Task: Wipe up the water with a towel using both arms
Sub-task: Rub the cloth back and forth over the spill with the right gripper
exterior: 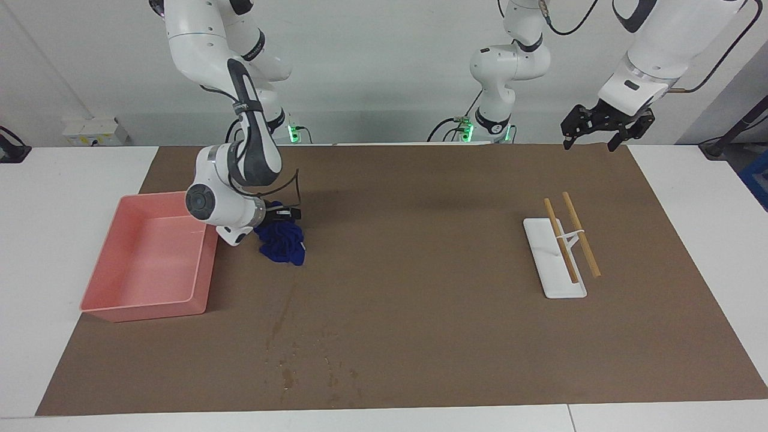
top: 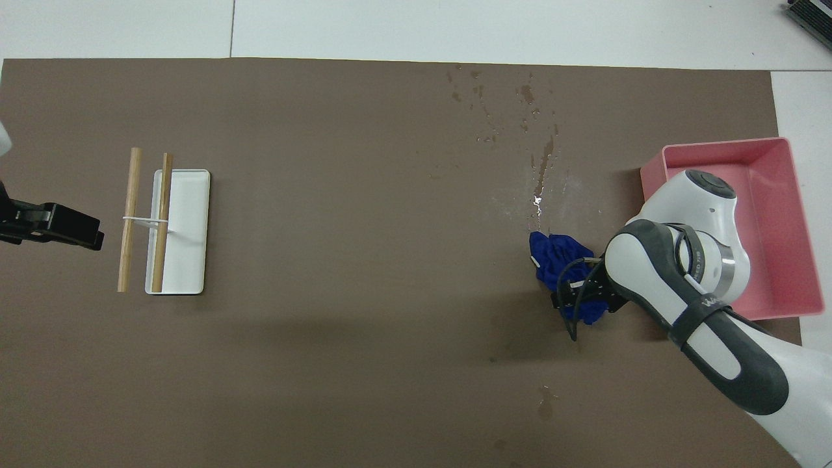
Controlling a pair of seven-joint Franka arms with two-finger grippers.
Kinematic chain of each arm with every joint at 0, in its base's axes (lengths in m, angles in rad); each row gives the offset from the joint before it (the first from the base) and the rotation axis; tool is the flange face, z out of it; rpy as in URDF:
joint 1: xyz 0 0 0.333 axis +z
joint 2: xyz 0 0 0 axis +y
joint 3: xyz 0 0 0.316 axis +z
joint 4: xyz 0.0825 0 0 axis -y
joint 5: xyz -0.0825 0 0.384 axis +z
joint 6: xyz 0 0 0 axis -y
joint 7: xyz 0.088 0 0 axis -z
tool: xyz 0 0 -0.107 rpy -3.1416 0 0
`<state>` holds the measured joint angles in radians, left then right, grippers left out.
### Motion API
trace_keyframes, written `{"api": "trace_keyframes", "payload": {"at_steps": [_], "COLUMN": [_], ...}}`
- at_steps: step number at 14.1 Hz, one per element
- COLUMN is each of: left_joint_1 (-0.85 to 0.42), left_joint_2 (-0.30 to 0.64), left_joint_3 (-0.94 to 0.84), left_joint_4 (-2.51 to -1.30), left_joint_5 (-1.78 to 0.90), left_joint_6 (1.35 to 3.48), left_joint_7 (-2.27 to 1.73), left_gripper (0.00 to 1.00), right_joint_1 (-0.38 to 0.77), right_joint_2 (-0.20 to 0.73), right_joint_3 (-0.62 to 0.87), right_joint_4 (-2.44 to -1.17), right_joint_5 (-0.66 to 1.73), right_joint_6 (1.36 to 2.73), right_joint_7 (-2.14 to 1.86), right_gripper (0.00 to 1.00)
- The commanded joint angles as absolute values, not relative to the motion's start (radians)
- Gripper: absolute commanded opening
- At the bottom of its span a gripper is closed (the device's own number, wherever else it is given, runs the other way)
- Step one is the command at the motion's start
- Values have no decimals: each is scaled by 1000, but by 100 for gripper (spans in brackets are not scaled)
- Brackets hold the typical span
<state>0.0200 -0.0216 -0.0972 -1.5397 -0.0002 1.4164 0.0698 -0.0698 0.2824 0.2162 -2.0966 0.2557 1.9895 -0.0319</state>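
The deep-blue towel lies bunched on the brown mat beside the pink tray, pressed down at its robot-side end by my right gripper, which is shut on the cloth. Water shows as dark specks and a thin streak on the mat, farther from the robots than the towel. The streak's near end stops just short of the cloth. My left gripper hangs open and empty in the air over the mat's edge at the left arm's end.
A pink tray stands at the right arm's end, close against the right arm's wrist. A white rectangular dish with two tied wooden sticks across it lies toward the left arm's end.
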Motion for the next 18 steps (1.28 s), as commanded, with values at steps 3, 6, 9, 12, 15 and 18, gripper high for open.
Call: {"api": "trace_keyframes", "payload": {"at_steps": [3,6,9,12,15,18], "left_joint_1": [17,20,20,20,20,20], "left_joint_2": [-44,-46,-46,-46,-46,-46], "left_joint_3": [-103,-101,-103,-101,-103,-103], "left_joint_4": [-1563,-1563,-1563,-1563,-1563,-1563], "left_joint_5": [15,15,15,15,15,15], "left_joint_6": [1400,1402,1402,1402,1402,1402], "left_joint_7": [74,74,74,74,74,74], "left_gripper": [100,100,100,100,100,100], "right_joint_1": [51,49,0,-40,-64,-81], "right_joint_2": [279,305,317,337,360,383], "right_joint_3": [222,219,216,216,216,216], "right_joint_4": [-2094,-2066,-2048,-2028,-1996,-1942], "right_joint_5": [281,262,216,111,48,17], "right_joint_6": [2187,2301,2394,2456,2513,2513], "right_joint_7": [58,-9,-153,-181,-234,-296], "right_gripper": [0,0,0,0,0,0]}}
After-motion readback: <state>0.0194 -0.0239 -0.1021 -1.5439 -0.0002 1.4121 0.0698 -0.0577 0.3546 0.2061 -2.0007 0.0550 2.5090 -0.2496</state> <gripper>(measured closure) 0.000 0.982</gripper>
